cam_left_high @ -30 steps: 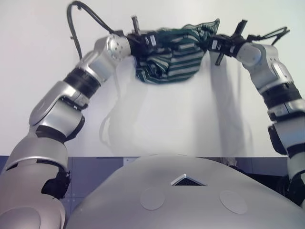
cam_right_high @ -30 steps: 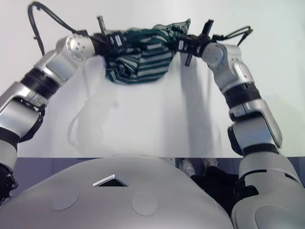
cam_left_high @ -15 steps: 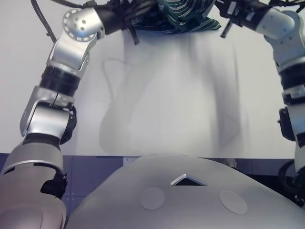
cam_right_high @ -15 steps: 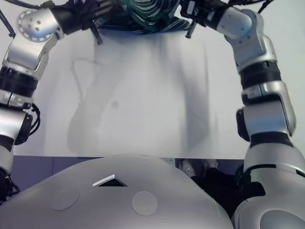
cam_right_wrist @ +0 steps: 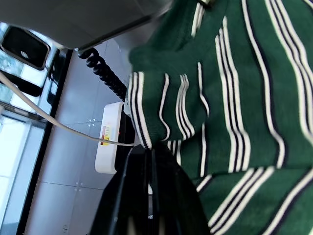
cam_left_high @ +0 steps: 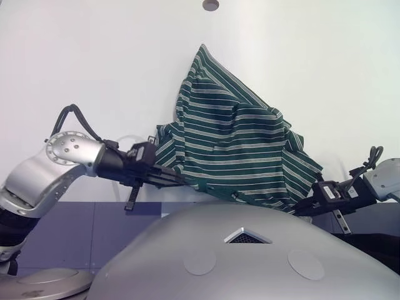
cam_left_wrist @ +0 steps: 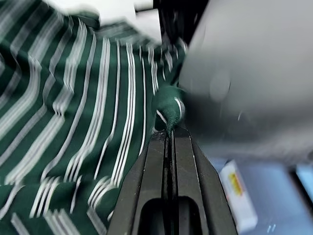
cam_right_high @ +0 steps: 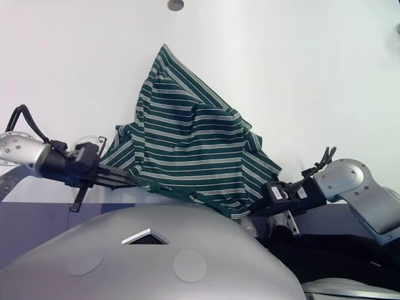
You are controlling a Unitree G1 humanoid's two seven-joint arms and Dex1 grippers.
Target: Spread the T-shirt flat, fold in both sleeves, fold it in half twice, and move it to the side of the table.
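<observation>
A dark green T-shirt with white stripes (cam_left_high: pixel 234 147) lies rumpled on the white table (cam_left_high: pixel 94 94). It narrows to a point toward the far side and its wide end hangs at the near edge. My left gripper (cam_left_high: pixel 180 181) is at the near edge, shut on the shirt's near left hem (cam_left_wrist: pixel 168 105). At the near right corner of the shirt, my right gripper (cam_left_high: pixel 301 210) is shut on the striped hem (cam_right_wrist: pixel 151 125). Both grippers sit low, close to the table's front edge.
A small grey round mark (cam_left_high: pixel 210 4) shows on the table's far side. Grey floor lies below the front edge, with a white box (cam_right_wrist: pixel 112 144) and coiled cable (cam_right_wrist: pixel 105 73) on it. Bare table spreads left and right of the shirt.
Both arms have drawn back from the far side of the table to its near edge, pulling the shirt along. The bunched shirt has stretched out over the table.
</observation>
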